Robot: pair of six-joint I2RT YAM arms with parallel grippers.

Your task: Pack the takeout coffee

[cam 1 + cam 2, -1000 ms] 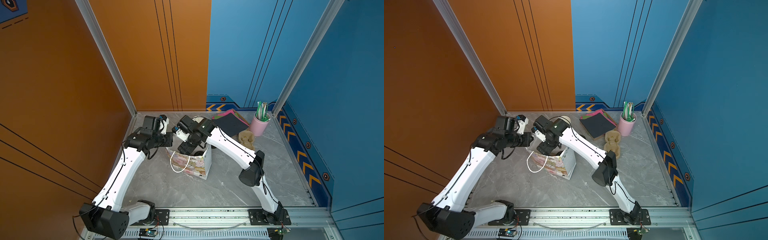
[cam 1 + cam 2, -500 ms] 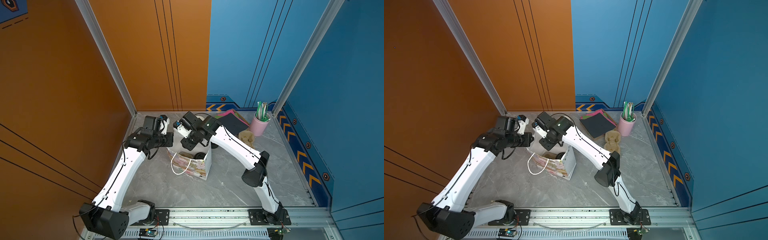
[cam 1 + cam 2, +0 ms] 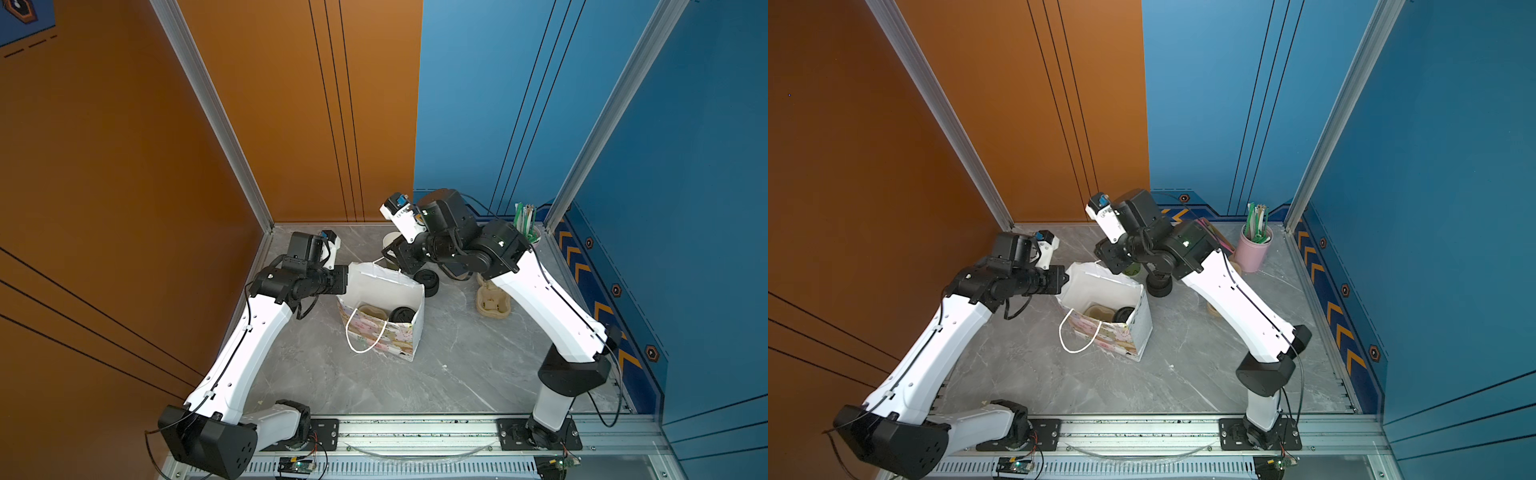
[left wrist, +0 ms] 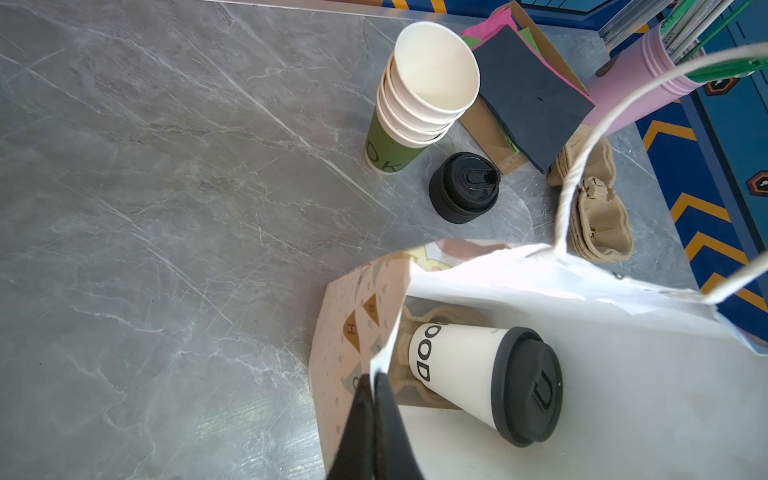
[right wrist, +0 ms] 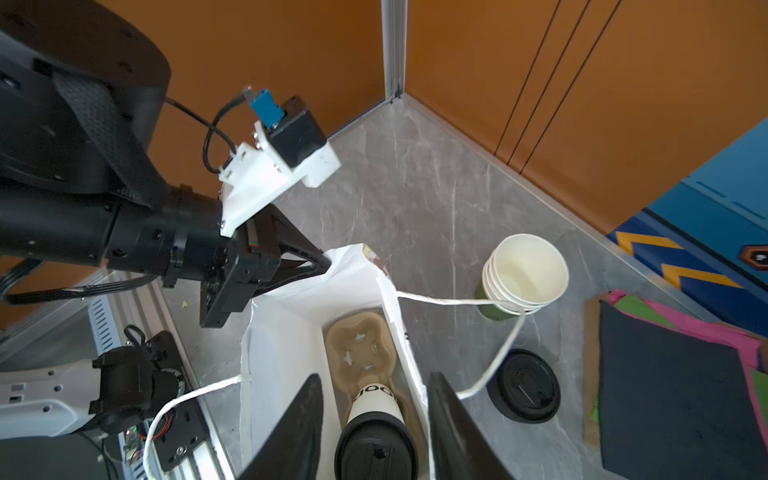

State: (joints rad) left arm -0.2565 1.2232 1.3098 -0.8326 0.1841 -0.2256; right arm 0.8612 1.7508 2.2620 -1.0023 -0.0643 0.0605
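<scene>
Standing nearest on the grey marble table: one patterned paper bag, mouth open, a white cord handle drooping over its front. Left gripper: jaws pressed together on the bag's rim at its left side, holding the mouth wide. Inside the bag: the takeout coffee, a white cup with a black lid, seated in a pulp carrier on the bag floor. Right gripper: jaws apart, gripping nothing, hanging over the bag's far rim with the cup below and clear of both fingers. Just behind the bag: a pile of loose black lids. Near it stands a stack of lidless paper cups, a green one lowest. Further back: napkins, spare pulp carriers, and a pink pot of thin sticks by the back wall. Change from a second ago: the right gripper was down inside the bag and is now lifted out and drawn back.
</scene>
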